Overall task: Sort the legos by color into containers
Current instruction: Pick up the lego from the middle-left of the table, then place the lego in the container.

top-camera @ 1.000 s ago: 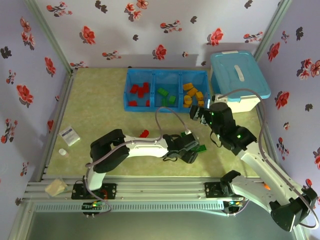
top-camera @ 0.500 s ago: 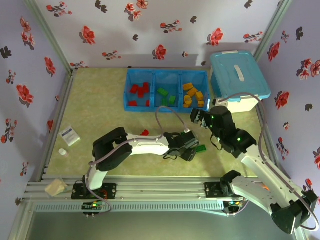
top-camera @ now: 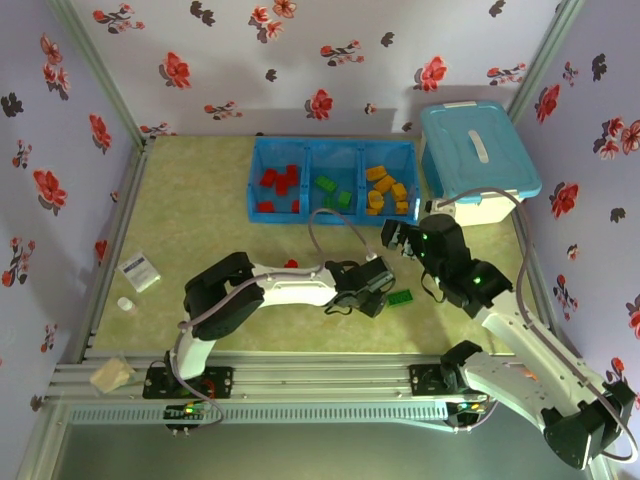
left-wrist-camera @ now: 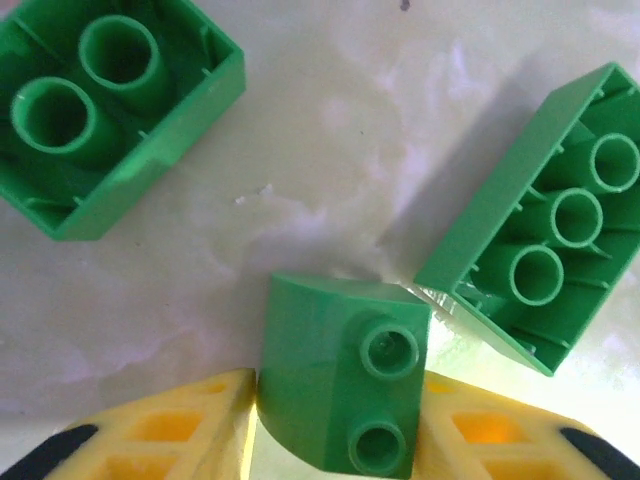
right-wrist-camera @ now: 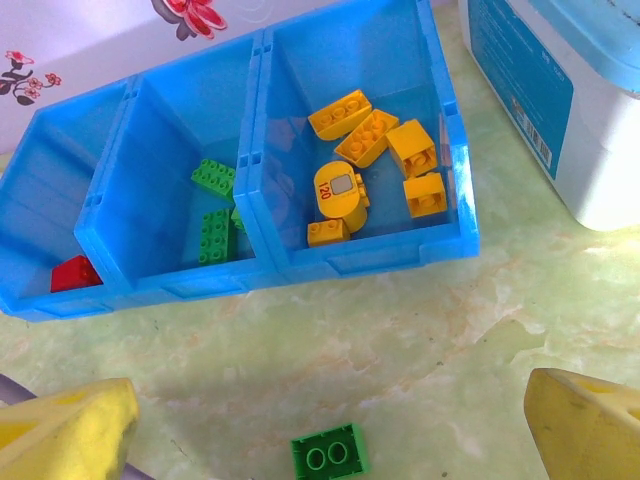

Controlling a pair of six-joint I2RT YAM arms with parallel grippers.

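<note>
My left gripper (left-wrist-camera: 335,430) is shut on a small curved green lego (left-wrist-camera: 340,380), with the yellow fingers (left-wrist-camera: 170,440) pressed against both its sides. Two more green legos lie upside down beside it (left-wrist-camera: 110,110) (left-wrist-camera: 545,260). From above, the left gripper (top-camera: 370,290) sits low on the table, a green lego (top-camera: 400,297) just to its right and a red lego (top-camera: 290,264) to its left. The blue containers (right-wrist-camera: 370,255) hold orange-yellow legos (right-wrist-camera: 365,165), green ones (right-wrist-camera: 213,230) and red ones (right-wrist-camera: 75,273). My right gripper (right-wrist-camera: 330,420) hangs open in front of them, above a green lego (right-wrist-camera: 330,455).
A taller light-blue lidded tub (top-camera: 478,160) stands right of the tray. At the left edge of the table lie a small white packet (top-camera: 139,270) and a tiny bottle (top-camera: 125,304). Flowered walls close in the back and sides.
The left gripper's fingers have closed onto the curved green lego and the gripper has shifted slightly forward. The right gripper drew back a little toward me, then held still, open.
</note>
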